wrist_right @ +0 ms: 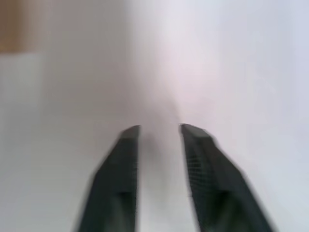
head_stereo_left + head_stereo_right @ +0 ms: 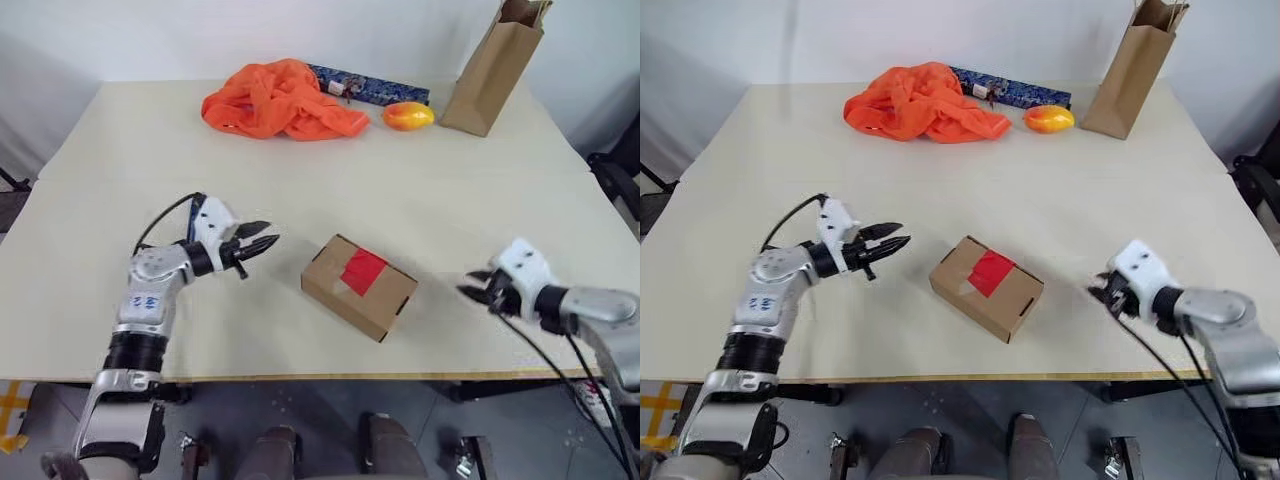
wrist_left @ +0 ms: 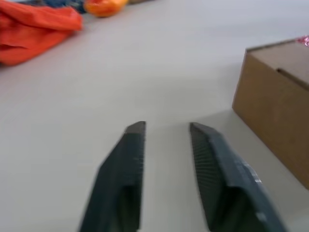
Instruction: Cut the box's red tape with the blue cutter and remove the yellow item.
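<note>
The box (image 2: 358, 287), a small brown carton, lies at the middle of the table near the front, with the red tape (image 2: 363, 270) across its lid. My left gripper (image 2: 270, 234) hovers just left of it, pointing at it, open and holding nothing. The left wrist view has these fingers (image 3: 130, 159) spread, with the box's side wall (image 3: 275, 116) close ahead. My right gripper (image 2: 466, 284) stands to the right of the box, apart from it, open and empty; its fingers (image 1: 120, 164) show a clear gap over bare table. The blue cutter and the yellow item are out of view.
Along the table's back lie a crumpled orange cloth (image 2: 280, 100), a long dark-blue patterned case (image 2: 370, 87), an orange-yellow mango-shaped fruit (image 2: 408, 116) and a tall brown paper bag (image 2: 495, 65). The table's front edge (image 2: 300, 378) runs just below both arms.
</note>
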